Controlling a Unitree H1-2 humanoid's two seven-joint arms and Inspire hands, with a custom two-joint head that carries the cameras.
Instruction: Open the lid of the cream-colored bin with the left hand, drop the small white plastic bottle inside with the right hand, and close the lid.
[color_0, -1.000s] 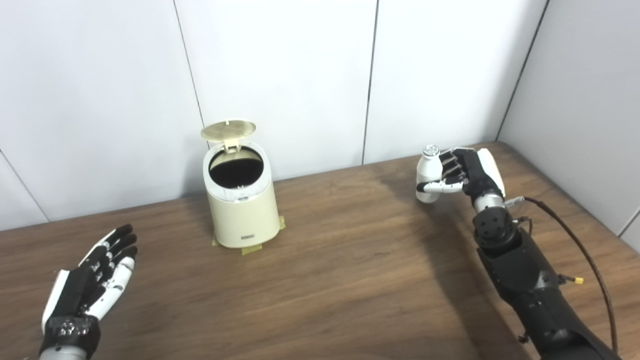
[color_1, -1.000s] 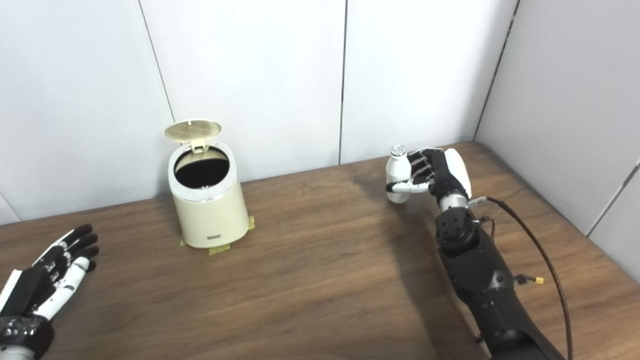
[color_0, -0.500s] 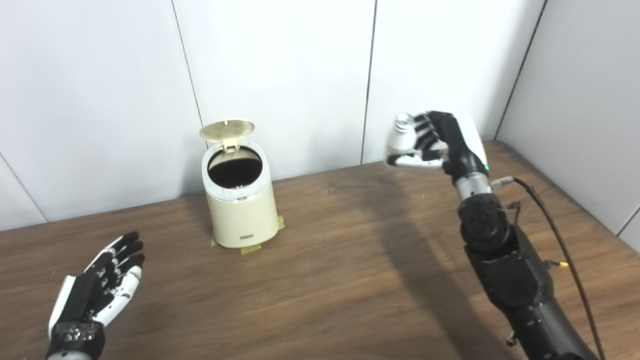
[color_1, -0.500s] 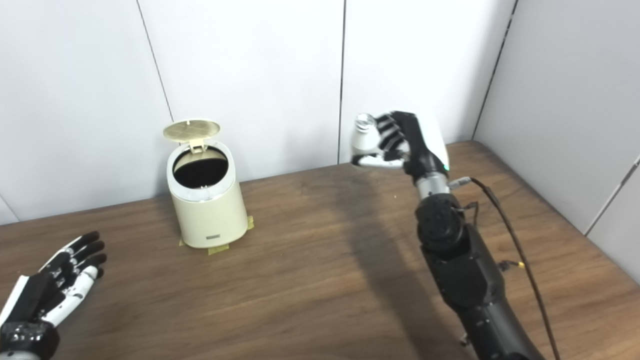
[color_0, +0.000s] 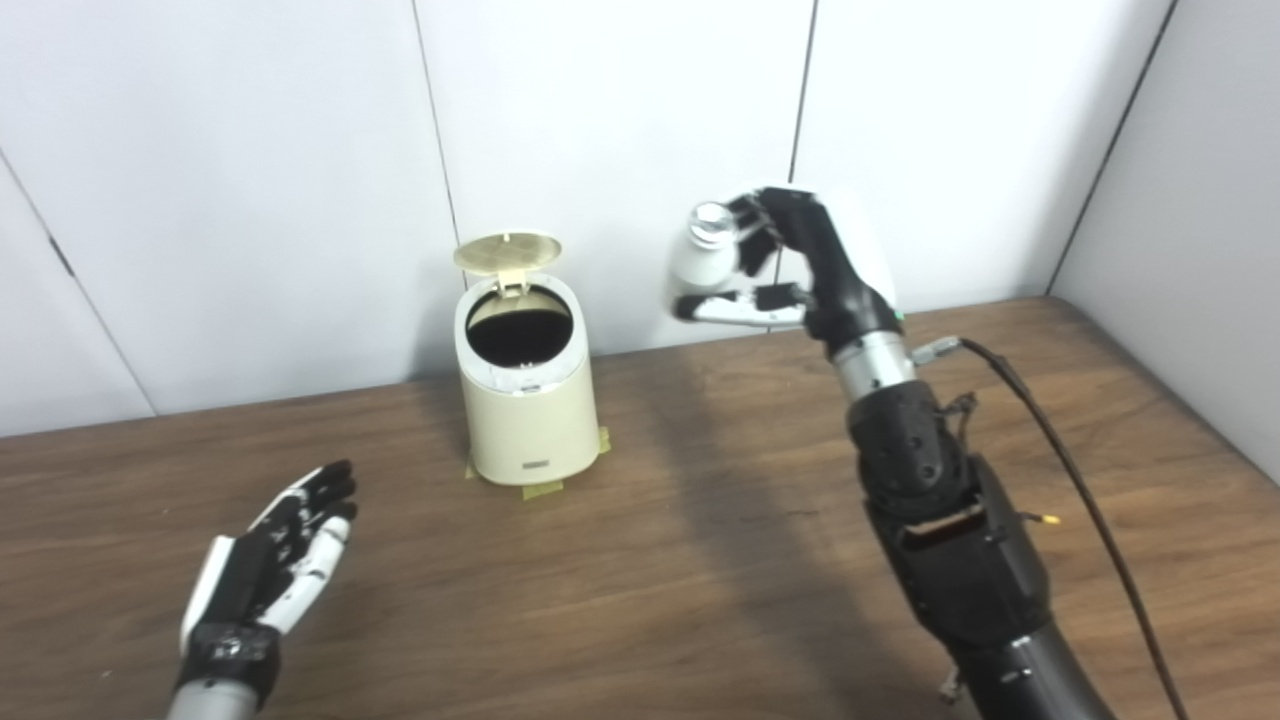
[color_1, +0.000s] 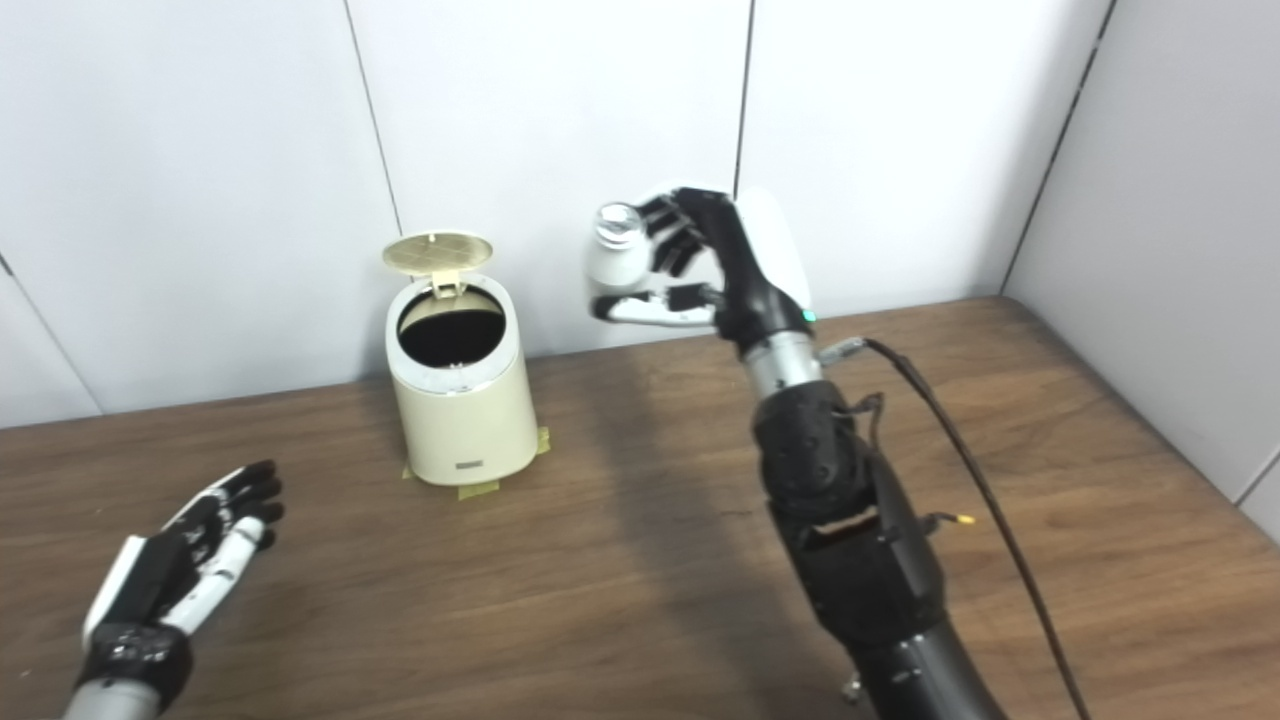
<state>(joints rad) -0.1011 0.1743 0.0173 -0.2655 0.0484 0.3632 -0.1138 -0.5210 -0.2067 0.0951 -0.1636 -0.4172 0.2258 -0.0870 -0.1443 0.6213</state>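
Note:
The cream-colored bin (color_0: 528, 415) stands on the wooden table (color_0: 700, 560) near the back wall, taped down at its base. Its lid (color_0: 507, 252) stands upright and open, and the dark inside shows. My right hand (color_0: 800, 275) is raised high above the table, to the right of the bin, and is shut on the small white plastic bottle (color_0: 703, 255), which is upright with its silver cap on top. My left hand (color_0: 275, 565) is open and empty, palm facing inward, low over the table at the front left, well away from the bin.
White wall panels (color_0: 620, 150) stand close behind the bin and a grey wall (color_0: 1200, 220) bounds the right side. A black cable (color_0: 1080, 500) runs along my right forearm. Yellow tape (color_0: 545, 488) sticks out from under the bin.
My right hand has lifted the bottle off the table and carried it up and left toward the bin. The camera has also shifted. My left hand has stayed low and open.

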